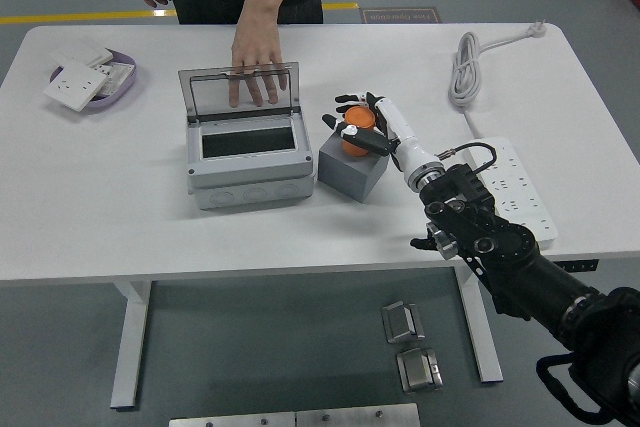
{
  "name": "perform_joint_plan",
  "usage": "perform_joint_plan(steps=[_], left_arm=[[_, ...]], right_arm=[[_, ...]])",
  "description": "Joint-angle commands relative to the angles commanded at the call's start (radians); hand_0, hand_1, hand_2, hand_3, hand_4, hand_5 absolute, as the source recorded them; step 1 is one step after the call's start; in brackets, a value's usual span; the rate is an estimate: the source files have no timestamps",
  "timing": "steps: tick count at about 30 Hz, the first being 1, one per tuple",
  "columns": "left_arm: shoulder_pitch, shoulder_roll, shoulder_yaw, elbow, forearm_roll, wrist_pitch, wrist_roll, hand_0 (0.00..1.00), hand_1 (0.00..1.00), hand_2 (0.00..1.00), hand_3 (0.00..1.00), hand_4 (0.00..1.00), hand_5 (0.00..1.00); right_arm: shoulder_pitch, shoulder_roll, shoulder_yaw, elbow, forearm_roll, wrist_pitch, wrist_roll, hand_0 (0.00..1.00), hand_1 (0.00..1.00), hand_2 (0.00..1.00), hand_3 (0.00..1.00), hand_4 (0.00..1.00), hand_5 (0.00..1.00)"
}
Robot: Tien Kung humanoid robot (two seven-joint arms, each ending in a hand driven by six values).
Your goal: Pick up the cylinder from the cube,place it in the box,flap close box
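Right arm reaches in from lower right, forearm angled up-left over the white table point(120, 207). Right hand point(365, 125) has its fingers wrapped around the orange cylinder point(358, 127), which sits atop the grey cube point(350, 169) beside the open box point(250, 152). Person's hand point(255, 62) rests behind the raised lid point(238, 92) (clear panel).

The right arm comes in from the lower right corner and reaches forward and to the left. Its right hand point(360, 126) has the fingers point(345, 99) curled around something orange.
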Motion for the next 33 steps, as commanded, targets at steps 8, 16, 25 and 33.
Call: perform_joint_plan(steps=[8,16,25,33], left_arm=[[-0.001,-0.002,0.020,0.000,-0.018,0.002,-0.008,0.578,0.590,0.527,0.574,0.506,0.177],[-0.003,-0.002,0.026,0.000,-0.024,0.005,-0.012,0.578,0.590,0.527,0.575,0.502,0.179],[-0.005,-0.002,0.036,0.000,-0.032,0.007,-0.019,0.578,0.595,0.530,0.580,0.497,0.186],[-0.006,-0.002,0.035,0.000,-0.030,0.007,-0.020,0.578,0.598,0.532,0.584,0.500,0.190]], right_arm=[[0.001,0.000,-0.021,-0.015,0.005,-0.001,0.001,0.800,0.730,0.673,0.710,0.900,0.434],[0.004,0.000,-0.016,-0.014,0.003,-0.007,0.003,0.783,0.726,0.670,0.709,0.885,0.388],[0.000,0.000,-0.014,-0.014,-0.009,-0.017,0.001,0.749,0.708,0.649,0.681,0.731,0.179],[0.000,0.000,-0.017,-0.011,-0.018,-0.025,-0.004,0.716,0.693,0.626,0.665,0.626,0.118]])
